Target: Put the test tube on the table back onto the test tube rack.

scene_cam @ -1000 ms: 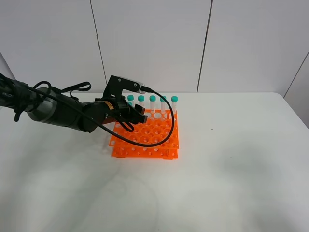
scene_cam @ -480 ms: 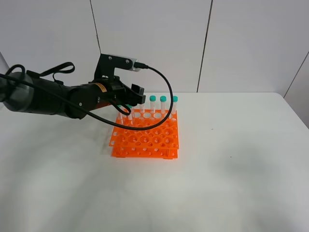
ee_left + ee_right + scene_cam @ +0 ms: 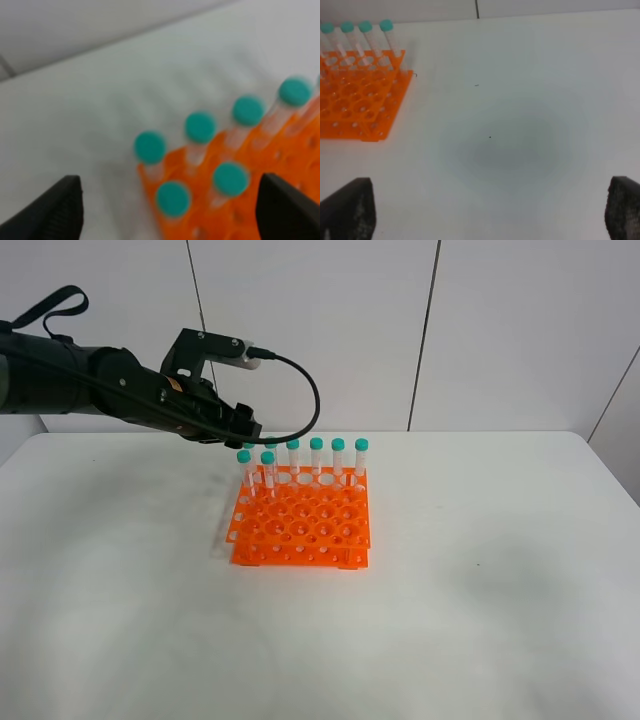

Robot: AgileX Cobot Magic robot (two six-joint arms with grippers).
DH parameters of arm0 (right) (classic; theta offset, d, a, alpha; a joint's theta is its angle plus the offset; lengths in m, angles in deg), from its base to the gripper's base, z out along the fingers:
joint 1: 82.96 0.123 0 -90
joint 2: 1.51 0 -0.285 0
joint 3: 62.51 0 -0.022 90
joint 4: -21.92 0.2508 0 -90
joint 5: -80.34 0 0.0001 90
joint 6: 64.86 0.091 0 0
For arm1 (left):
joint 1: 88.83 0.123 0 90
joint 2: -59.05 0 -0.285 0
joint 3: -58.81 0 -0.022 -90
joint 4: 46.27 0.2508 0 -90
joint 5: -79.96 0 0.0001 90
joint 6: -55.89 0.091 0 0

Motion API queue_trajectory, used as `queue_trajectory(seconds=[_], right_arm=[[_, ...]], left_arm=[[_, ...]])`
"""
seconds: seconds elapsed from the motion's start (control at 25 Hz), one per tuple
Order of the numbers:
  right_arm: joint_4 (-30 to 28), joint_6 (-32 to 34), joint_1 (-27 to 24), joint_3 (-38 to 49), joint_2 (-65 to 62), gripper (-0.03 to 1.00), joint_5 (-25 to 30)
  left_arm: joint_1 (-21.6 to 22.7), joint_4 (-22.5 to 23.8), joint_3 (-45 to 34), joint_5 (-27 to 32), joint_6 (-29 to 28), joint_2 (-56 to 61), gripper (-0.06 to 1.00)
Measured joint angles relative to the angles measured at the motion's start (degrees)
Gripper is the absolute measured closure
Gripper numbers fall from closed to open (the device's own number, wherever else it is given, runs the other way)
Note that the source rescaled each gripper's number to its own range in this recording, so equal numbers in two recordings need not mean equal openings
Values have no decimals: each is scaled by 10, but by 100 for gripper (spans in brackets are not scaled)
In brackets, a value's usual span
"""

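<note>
High front overview, 2 wrist close-ups, shared test tube rack [image 3: 302, 520]

My table [image 3: 480, 620] is plain white and matte with a straight far edge. The orange rack [image 3: 300, 525] stands directly on it, left of the middle, toward the far edge. I see tiny dark specks [image 3: 489, 136] on the surface.

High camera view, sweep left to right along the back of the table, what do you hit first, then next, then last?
Left arm's gripper hanging above the table's back-left area → orange test tube rack with its green-capped tubes → bare white tabletop out to the right edge.
</note>
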State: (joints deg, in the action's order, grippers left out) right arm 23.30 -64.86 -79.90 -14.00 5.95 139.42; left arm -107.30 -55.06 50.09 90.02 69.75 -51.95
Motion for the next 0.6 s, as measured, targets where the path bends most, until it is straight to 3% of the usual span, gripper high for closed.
queue_trajectory(seconds=[0.12, 0.28, 0.4, 0.6], right_arm=[[0, 0, 0, 0, 0, -3, 0], [0, 0, 0, 0, 0, -3, 0], [0, 0, 0, 0, 0, -3, 0], [0, 0, 0, 0, 0, -3, 0]], left_arm=[[19, -4, 11, 43, 5, 0, 20], [42, -27, 14, 81, 0, 2, 0], [65, -35, 14, 117, -27, 3, -4], [103, -35, 14, 224, -50, 3, -5]])
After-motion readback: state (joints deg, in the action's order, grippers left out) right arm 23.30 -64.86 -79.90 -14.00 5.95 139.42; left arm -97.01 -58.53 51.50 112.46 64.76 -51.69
